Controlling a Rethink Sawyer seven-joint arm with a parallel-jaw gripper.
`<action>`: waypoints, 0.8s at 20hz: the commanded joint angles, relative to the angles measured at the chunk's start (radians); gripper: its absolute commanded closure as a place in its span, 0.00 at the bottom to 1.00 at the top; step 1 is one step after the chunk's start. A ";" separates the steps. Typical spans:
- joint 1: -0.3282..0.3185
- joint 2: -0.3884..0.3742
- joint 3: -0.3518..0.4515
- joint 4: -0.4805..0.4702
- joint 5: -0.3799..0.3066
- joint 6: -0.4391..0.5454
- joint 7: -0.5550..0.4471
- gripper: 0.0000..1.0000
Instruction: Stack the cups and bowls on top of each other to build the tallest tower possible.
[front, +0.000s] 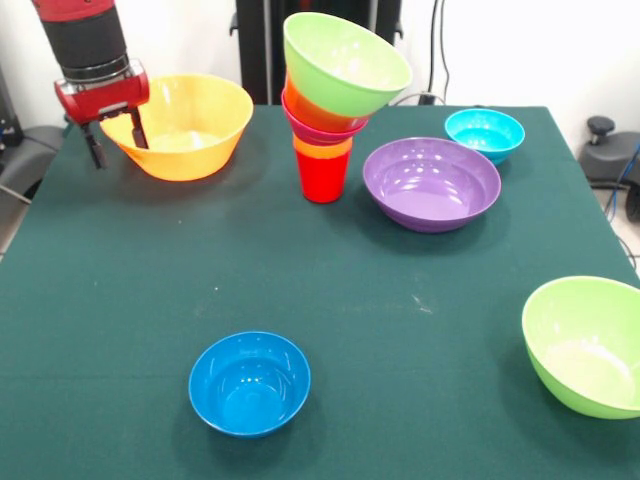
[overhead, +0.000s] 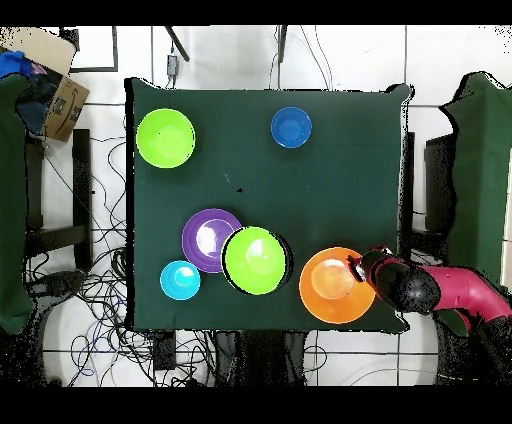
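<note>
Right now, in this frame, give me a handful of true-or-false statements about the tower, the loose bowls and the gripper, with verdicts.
1. The tower stands on a red cup. True.
2. The bowl on top of the tower is purple. False: it is a tilted lime green bowl; the purple bowl sits on the table beside the tower.
3. The gripper is at the rim of the large yellow-orange bowl. True.
4. The dark blue bowl is stacked on the tower. False: it sits alone on the table's near side.
5. The light blue bowl sits inside the purple bowl. False: it sits on the table behind it.
</note>
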 joint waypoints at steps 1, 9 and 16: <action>0.024 0.033 -0.079 -0.016 -0.111 0.019 -0.207 0.00; 0.005 0.026 -0.074 -0.004 -0.110 0.019 -0.223 0.00; -0.005 0.035 -0.074 -0.002 -0.124 0.004 -0.217 0.00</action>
